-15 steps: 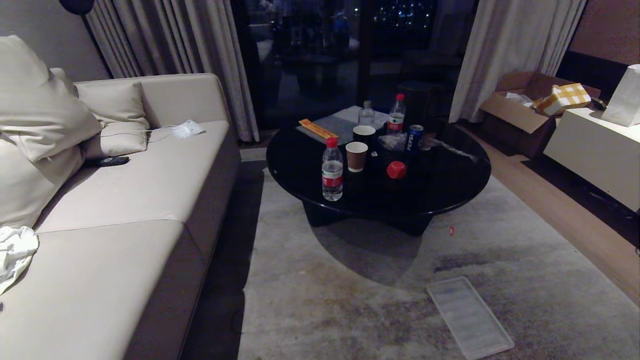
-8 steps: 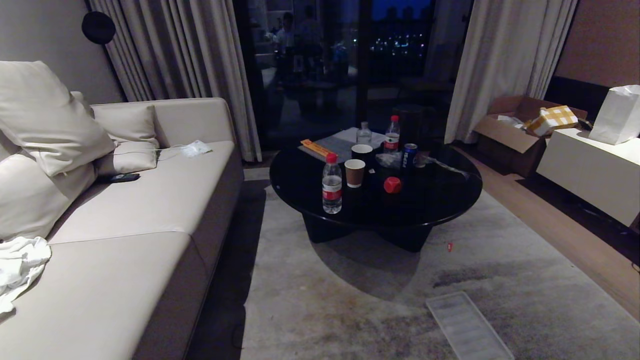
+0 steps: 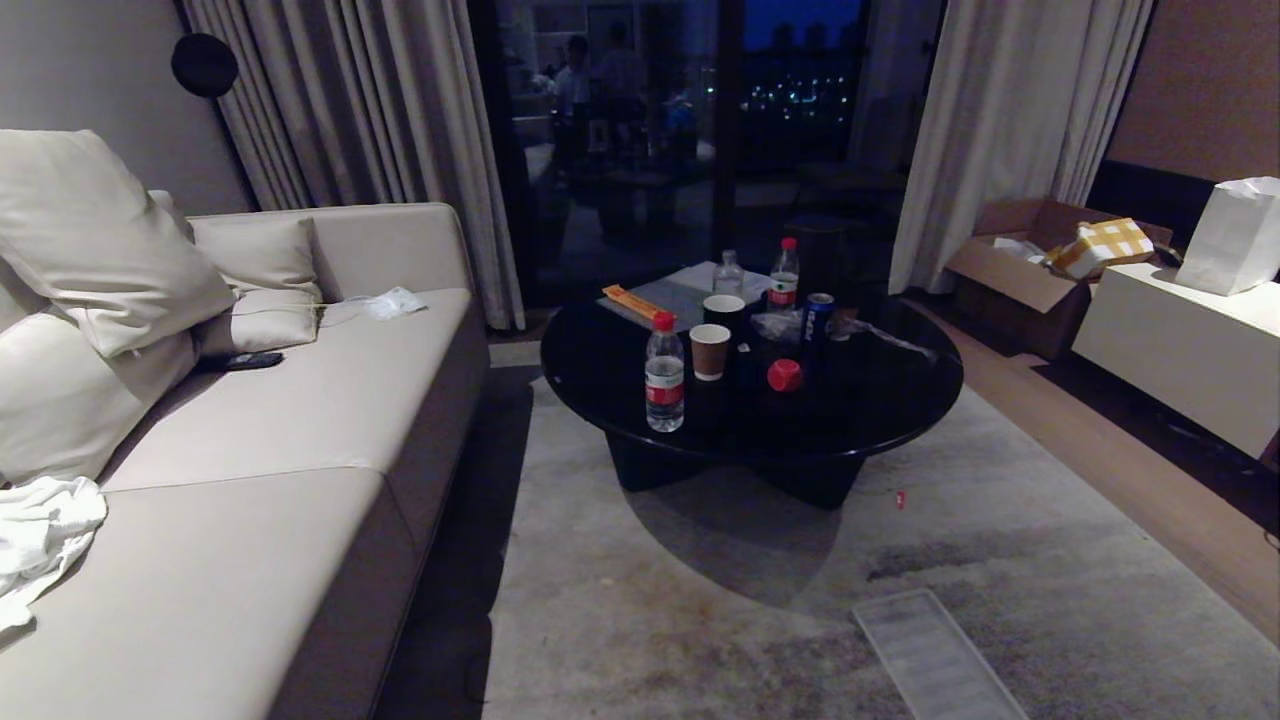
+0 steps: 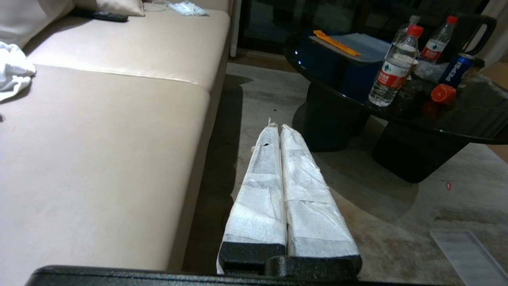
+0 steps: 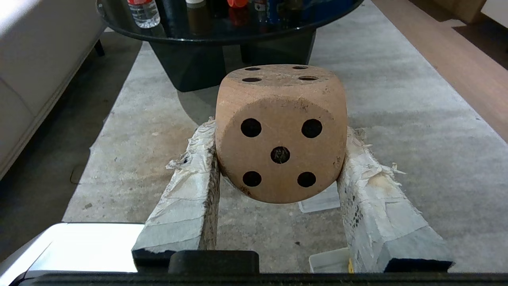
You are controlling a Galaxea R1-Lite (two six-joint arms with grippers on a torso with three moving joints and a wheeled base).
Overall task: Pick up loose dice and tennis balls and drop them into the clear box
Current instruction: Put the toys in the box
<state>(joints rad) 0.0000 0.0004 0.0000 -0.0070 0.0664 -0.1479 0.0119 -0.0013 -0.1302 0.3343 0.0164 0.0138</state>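
The right gripper [image 5: 278,174] is holding a beige die [image 5: 281,133] between its two tape-wrapped fingers [image 5: 186,198], which are pressing against the die's opposite sides; the five-pip face is turned toward the wrist camera and a four-pip face is pointing up; the die is hanging above the grey rug [image 5: 397,131], on the near side of the round black table [image 5: 222,33]. Under the die, a corner of a clear plastic container [image 5: 319,202] is showing on the rug, but how much of it lies there cannot be told.

The left gripper [image 4: 278,129] is sitting idle with its white-wrapped fingers [image 4: 262,186] pressed together and nothing between them; it is pointing over the rug, between the table [image 4: 397,115] and the beige sofa [image 4: 103,119].

On the table [image 3: 880,400] a red die [image 3: 785,375] is resting near the middle; a water bottle [image 3: 664,372] is standing at the table's near edge, toward the sofa [image 3: 300,420]; a brown paper cup [image 3: 709,350] is standing between that bottle and the red die; a blue can [image 3: 820,316] is standing behind the red die. A ribbed translucent lid panel [image 3: 935,660] is lying flat on the rug [image 3: 700,600], well in front of the table. Neither arm is showing in the head view.
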